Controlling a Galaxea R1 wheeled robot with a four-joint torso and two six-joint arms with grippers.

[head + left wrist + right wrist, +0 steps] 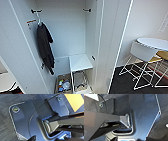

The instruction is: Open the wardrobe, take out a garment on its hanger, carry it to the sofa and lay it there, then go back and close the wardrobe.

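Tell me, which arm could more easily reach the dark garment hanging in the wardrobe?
Probably the left: the dark garment hangs at the left side of the open wardrobe, so the left arm's path looks shorter and would not cross over.

High head view into the open wardrobe (pixel 67 37); both wrist views floorward.

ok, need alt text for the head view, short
An open white wardrobe with one dark garment on a white hanger at the left of the rail, a white shelf lower down and a box of clutter beneath. A white chair and round table stand right.
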